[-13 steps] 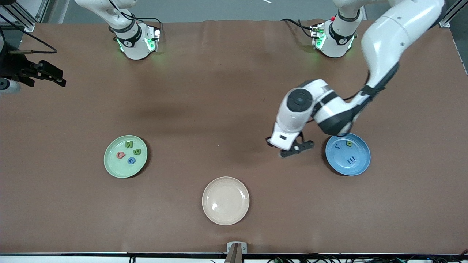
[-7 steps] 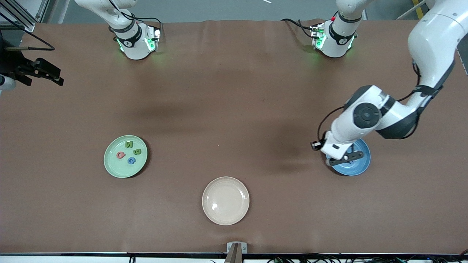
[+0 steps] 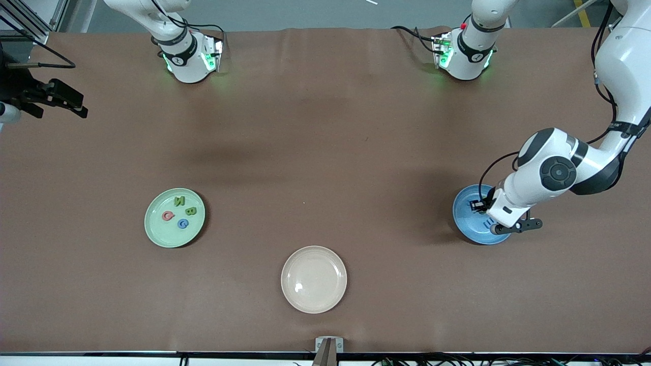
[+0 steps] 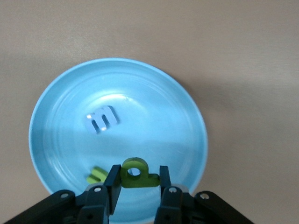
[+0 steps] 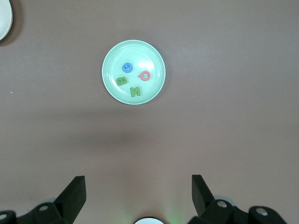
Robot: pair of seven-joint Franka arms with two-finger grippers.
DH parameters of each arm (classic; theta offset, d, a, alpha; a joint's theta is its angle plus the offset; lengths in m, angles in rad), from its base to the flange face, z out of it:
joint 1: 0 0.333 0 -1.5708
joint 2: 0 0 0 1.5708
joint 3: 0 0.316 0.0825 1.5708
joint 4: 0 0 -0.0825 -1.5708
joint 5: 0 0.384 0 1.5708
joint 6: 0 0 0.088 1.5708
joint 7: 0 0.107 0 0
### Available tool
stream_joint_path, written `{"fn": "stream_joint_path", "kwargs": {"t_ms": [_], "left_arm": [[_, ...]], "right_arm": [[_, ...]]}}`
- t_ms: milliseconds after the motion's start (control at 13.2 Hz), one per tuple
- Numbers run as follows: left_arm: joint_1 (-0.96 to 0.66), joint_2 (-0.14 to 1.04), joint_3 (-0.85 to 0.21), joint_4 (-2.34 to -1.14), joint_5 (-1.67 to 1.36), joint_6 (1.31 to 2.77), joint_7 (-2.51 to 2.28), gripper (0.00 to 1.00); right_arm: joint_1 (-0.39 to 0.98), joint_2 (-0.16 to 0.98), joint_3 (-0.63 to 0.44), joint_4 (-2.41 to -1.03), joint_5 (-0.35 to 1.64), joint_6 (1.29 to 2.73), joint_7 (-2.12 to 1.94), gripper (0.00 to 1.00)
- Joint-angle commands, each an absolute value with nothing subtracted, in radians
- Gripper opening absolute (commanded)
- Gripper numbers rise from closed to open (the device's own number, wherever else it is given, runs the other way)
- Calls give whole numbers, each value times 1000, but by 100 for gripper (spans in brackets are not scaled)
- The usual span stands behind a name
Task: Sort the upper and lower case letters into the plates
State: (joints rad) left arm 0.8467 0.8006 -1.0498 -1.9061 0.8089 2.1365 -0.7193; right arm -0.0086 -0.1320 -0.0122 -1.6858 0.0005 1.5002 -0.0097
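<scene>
A: Front view?
B: My left gripper hangs over the blue plate; right gripper waits at the table's edge. Green plate has four letters.
A: Wrist views?
B: Left pinches a green letter over blue's "m". Right gripper spread wide, empty.

Sky blue plate sits directly under the left gripper, holding a pale m. Mint plate, holding four letters, lies well away from it.
</scene>
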Motion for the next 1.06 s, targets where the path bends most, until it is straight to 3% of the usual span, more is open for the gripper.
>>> {"fn": "stream_joint_path", "kwargs": {"t_ms": [0,228,531,607,759,835,986], "left_arm": [[787,811,-968,-1901,833,2201,-687,15],[680,819,-858,-1858,833,2220,-687,15],[672,821,-847,-1858,833,2233,-686,15],[673,819,-845,-1858,833,2233,-684,20],[673,818,-845,-1855,833,2233,-670,49],[675,812,-845,-1853,833,2233,-670,76],[683,793,-854,-1853,825,2232,-678,80]], "right_arm": [[-17,-163,-9,-1721,9,1517,-20,100],[-17,-163,-9,-1720,14,1523,-20,100],[-15,-164,-9,-1720,14,1522,-20,100],[-15,-164,-9,-1720,14,1519,-20,100],[-12,-164,-9,-1720,14,1520,-20,100],[-11,-164,-8,-1720,14,1520,-20,100],[-11,-164,-8,-1720,14,1517,-20,100]]}}
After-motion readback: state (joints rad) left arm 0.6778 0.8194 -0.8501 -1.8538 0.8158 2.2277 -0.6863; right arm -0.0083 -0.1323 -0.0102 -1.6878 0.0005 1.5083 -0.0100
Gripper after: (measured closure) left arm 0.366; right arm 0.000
